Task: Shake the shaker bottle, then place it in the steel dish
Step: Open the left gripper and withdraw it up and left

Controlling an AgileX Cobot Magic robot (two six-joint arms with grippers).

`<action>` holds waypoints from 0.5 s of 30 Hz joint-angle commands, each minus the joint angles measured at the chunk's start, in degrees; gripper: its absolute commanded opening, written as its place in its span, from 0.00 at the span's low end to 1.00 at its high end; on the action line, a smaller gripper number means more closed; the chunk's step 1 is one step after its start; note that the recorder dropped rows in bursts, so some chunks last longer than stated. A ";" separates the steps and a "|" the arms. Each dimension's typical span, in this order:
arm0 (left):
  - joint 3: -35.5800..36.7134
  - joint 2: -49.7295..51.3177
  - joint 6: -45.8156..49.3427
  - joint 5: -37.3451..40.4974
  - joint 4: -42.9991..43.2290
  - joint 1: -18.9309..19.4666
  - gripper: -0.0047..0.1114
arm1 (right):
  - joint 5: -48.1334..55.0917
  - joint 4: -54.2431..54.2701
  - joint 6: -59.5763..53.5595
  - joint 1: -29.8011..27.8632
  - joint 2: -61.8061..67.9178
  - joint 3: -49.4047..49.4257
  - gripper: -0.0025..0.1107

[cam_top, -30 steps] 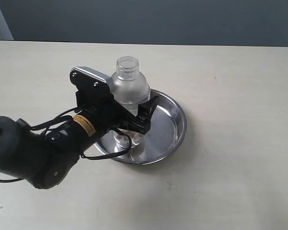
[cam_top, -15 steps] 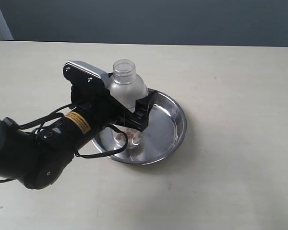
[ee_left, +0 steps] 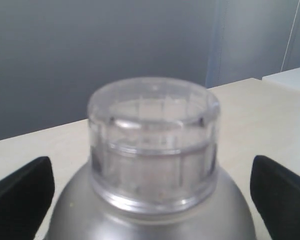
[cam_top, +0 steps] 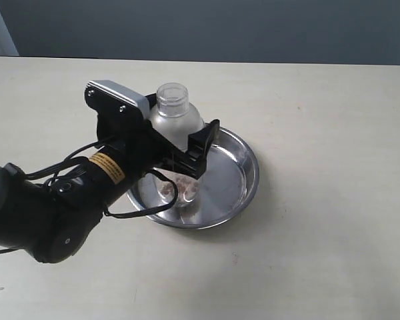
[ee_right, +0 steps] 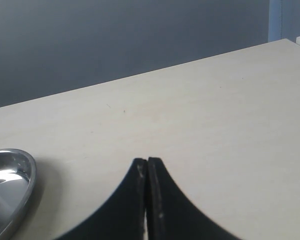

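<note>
No readable text in any view. Only candidate is a yellow sticker (cam_top: pixel 109 167) on my left arm (cam_top: pixel 60 207), just behind the wrist, wrapped round the black housing. It carries dark print, too small and blurred to make out. I can't tell whether it's a brand, a number or a warning sign.

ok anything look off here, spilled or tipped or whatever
Nothing stands out. The shaker bottle stands upright in the steel dish, and no grains show on the table. The left gripper is open, with one finger on either side of the bottle.
</note>
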 commanded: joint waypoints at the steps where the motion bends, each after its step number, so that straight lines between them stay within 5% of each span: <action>1: -0.10 -0.51 0.11 -1.46 -0.14 -0.37 0.95 | -0.45 -0.14 -0.23 0.23 -0.28 0.12 0.02; 15: -0.10 -4.75 3.02 -0.73 -0.27 -0.37 0.95 | -0.45 -0.14 -0.23 0.23 -0.28 0.12 0.02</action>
